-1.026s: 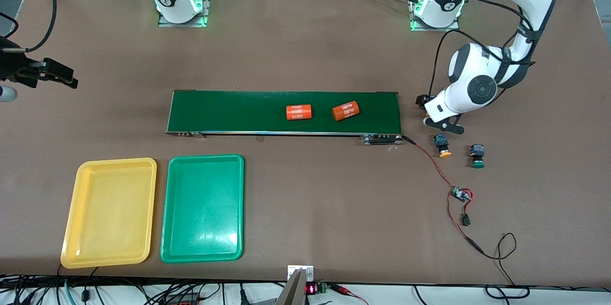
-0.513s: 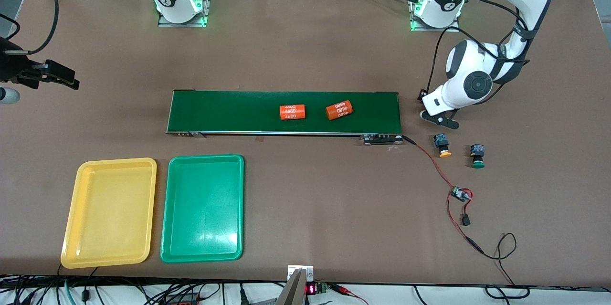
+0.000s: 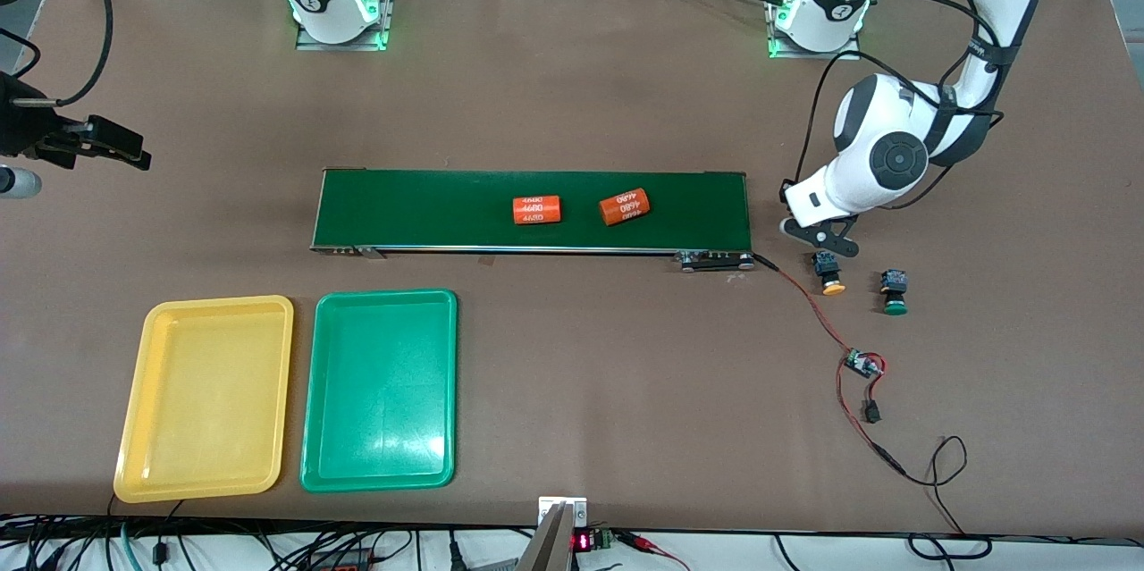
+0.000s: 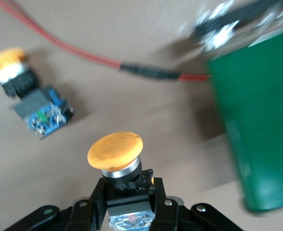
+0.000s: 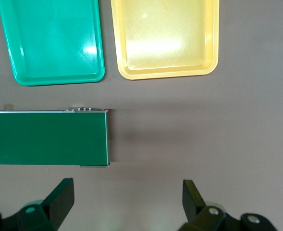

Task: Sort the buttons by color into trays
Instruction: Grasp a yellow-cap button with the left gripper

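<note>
My left gripper (image 4: 128, 188) is shut on the black body of a yellow-capped button (image 4: 115, 151). In the front view the left gripper (image 3: 820, 236) sits low by the conveyor's end at the left arm's end of the table and hides this button. Just nearer the camera a second yellow button (image 3: 832, 275) lies on the table, with a green button (image 3: 894, 293) beside it. The yellow tray (image 3: 134, 428) and green tray (image 3: 315, 428) lie side by side near the front edge. My right gripper (image 3: 125, 146) waits open over the table's right-arm end, its fingers (image 5: 59, 202) wide apart.
A long dark-green conveyor belt (image 3: 429, 209) crosses the middle and carries two orange numbered cylinders (image 3: 536, 210) (image 3: 624, 206). A red wire runs from the belt's end to a small circuit board (image 3: 862, 364) near the buttons.
The left gripper has shut on a yellow button and its hand has shifted slightly. Both orange cylinders have ridden along the belt toward the right arm's end. The right arm stayed put.
</note>
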Controlling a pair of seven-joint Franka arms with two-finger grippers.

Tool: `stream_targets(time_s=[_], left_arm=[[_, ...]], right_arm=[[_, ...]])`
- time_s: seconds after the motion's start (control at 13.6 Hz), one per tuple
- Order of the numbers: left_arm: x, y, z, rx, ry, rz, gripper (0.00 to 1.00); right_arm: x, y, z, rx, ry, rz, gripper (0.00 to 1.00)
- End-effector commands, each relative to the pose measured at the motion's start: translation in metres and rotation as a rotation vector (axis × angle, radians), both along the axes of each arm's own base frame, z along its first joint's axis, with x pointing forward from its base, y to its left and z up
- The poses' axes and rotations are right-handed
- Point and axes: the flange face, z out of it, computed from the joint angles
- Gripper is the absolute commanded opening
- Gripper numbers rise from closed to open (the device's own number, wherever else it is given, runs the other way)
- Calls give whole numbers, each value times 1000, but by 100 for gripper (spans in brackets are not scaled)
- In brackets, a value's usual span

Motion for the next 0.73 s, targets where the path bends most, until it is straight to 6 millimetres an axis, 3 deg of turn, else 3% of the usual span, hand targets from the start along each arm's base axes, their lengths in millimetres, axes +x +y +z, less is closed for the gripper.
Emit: stream_targets(time_s=[0.0,0.22,0.37,0.44,0.51,0.59,0.66], left_arm=[[5,-56,29,-16,-5,98,12],[-12,-122,21,-107,31,252,12],[-19,-144,11,-143,24,238,16],[-21,-148,7,-146,28,232,25],[-22,-152,8,-152,21,230,47],[-22,-152,9,-155,18,225,99],[-21,-152,16,-158,7,219,100]], right_arm=[[1,-2,3,-3,-8,6,100],[1,-2,3,-3,-10,4,100],[1,-2,3,-3,-10,1,100],[1,-2,3,-4,-10,0,100],[1,-3,3,-4,-10,-2,100],[1,-4,3,-4,-10,-3,100],[1,-4,3,-4,-10,-3,100]])
